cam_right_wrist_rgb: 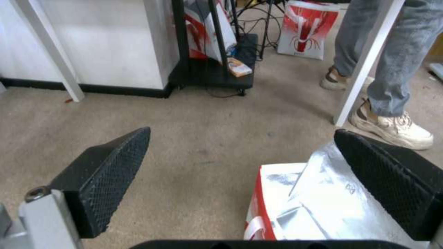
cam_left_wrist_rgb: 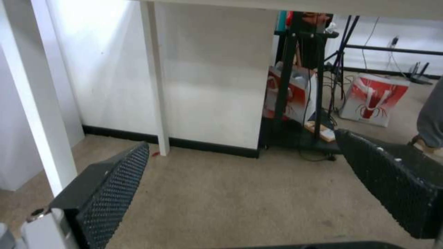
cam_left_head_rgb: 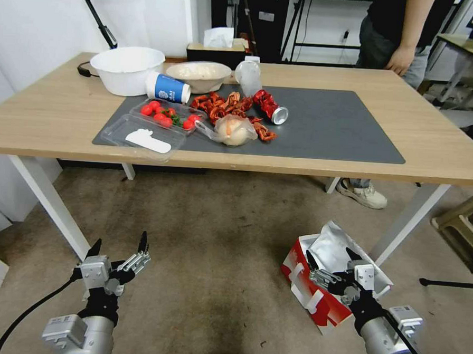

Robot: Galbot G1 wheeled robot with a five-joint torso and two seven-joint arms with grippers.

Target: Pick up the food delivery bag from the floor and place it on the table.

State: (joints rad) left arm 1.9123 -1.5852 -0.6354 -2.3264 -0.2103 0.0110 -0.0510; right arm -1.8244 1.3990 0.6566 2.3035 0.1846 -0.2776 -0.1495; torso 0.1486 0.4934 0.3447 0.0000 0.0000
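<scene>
Your right gripper [cam_left_head_rgb: 331,261] hangs low over the floor [cam_left_head_rgb: 211,249], jaws spread wide, grasping nothing. The food delivery bag [cam_left_head_rgb: 315,294] sits directly under and just ahead of it, on the floor beside the white table leg [cam_left_head_rgb: 408,223]. In the head view the two black fingertips straddle the bag's crumpled silver foil top [cam_left_head_rgb: 330,248]. In the right wrist view, one fingertip [cam_right_wrist_rgb: 392,180] overlaps the foil [cam_right_wrist_rgb: 323,200]; whether it touches, you cannot tell. The other fingertip [cam_right_wrist_rgb: 110,173] is out over bare floor [cam_right_wrist_rgb: 193,152], well clear of the bag's red-and-white side [cam_right_wrist_rgb: 258,204]. One white handle [cam_left_head_rgb: 300,286] lies against the red side nearest the gripper.

Your left gripper [cam_left_head_rgb: 118,246] is well off to the bag's left, low over the floor, near the other white table leg [cam_left_head_rgb: 50,204]. It is also released, fingers apart, empty. The left wrist view shows its pads [cam_left_wrist_rgb: 115,186] over bare floor [cam_left_wrist_rgb: 231,193].

The table [cam_left_head_rgb: 49,114] stands beyond both grippers, above the bag. On its dark mat [cam_left_head_rgb: 334,129]: tomatoes in a clear tray [cam_left_head_rgb: 163,112], red shells [cam_left_head_rgb: 222,105], a crushed can [cam_left_head_rgb: 269,106], a small clear bag [cam_left_head_rgb: 233,130]. A white bowl [cam_left_head_rgb: 127,68] sits at the back.
</scene>
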